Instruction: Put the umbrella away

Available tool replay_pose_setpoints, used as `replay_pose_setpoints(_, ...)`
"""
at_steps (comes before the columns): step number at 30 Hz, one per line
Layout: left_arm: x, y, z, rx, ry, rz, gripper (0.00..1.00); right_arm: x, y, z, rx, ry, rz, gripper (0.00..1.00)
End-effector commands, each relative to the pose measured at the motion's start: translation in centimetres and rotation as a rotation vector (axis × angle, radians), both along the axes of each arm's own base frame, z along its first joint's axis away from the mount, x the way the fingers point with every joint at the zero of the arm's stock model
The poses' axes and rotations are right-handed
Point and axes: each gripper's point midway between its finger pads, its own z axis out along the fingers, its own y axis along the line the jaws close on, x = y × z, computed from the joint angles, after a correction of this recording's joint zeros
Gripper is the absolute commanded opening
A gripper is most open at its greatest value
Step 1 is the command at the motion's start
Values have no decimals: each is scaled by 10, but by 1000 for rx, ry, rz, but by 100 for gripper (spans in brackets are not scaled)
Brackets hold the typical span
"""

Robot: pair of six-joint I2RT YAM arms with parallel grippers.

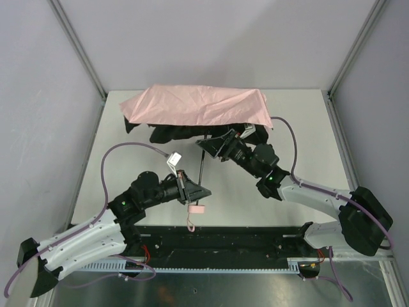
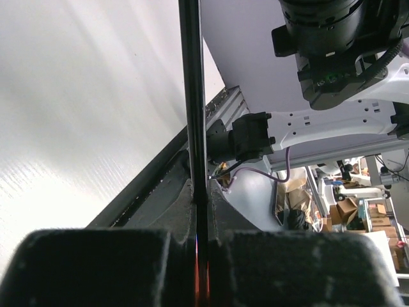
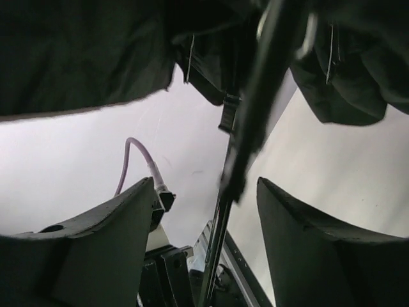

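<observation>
your left claw (image 1: 195, 190) is clamped on the umbrella (image 1: 198, 105) shaft (image 1: 201, 169) mid-frame. right claw (image 1: 206, 148) straddles it, fingers apart. pink canopy is held up upper centre above the bench (image 1: 307, 128), so collapsing and stowing look undone.

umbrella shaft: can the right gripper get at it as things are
Probably yes: the right gripper stands open astride the shaft, just below the canopy, with nothing between. The left gripper clamps it nearer the handle.
</observation>
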Motion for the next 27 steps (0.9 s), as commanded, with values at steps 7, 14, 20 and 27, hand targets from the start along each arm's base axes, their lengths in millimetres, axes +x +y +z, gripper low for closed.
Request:
replay_pose_setpoints(7,1,-3,54,-147,-157,-13,0,36,-15,48,132,4,-109,69)
replay_pose_setpoints(14,0,-4,57,-157,-163,-21,0,52,-9,57,160,0,-104,45)
replay_pose_setpoints(20,2,-4,64,-169,-176,-16,0,54,-6,51,126,-22,-96,3)
replay_pose_setpoints(27,23,5,88,-161,-243,98,0,-33,22,21,72,6,25,0)
